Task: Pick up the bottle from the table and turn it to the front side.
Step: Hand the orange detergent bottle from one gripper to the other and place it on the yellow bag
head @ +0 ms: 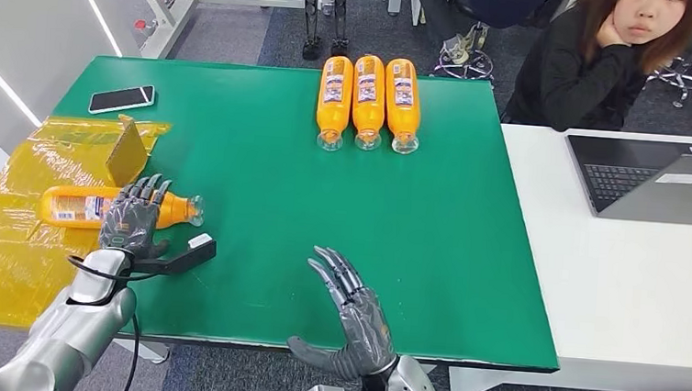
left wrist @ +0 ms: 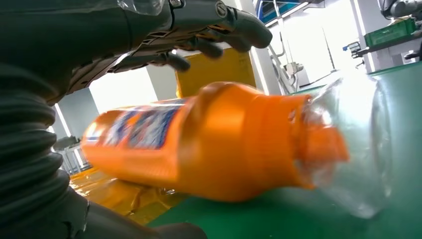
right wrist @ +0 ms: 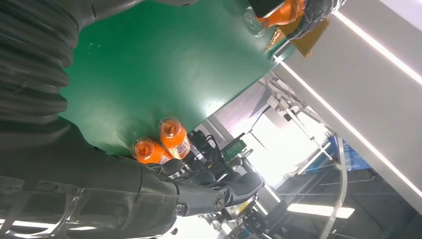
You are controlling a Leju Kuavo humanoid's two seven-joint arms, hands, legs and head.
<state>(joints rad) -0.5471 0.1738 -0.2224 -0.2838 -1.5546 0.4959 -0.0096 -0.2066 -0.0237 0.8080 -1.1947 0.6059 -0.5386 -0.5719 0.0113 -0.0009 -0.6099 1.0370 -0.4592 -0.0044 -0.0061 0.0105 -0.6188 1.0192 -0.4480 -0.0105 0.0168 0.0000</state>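
We note a green surface [head: 321, 231] beside a white one [head: 629, 298]. The bottle [head: 75, 205] is orange with a blue-and-white label and clear cap, lying on yellow plastic sheet [head: 8, 245]. Left hand [head: 131, 222] dark grey; arm silver.

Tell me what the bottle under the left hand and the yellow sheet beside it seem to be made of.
Bottle: probably glossy orange plastic with a printed label and a clear, see-through cap. Yellow sheet: looks like thin plastic film, judging by its wrinkles, shine and slight translucency. The left hand covers the bottle's middle.
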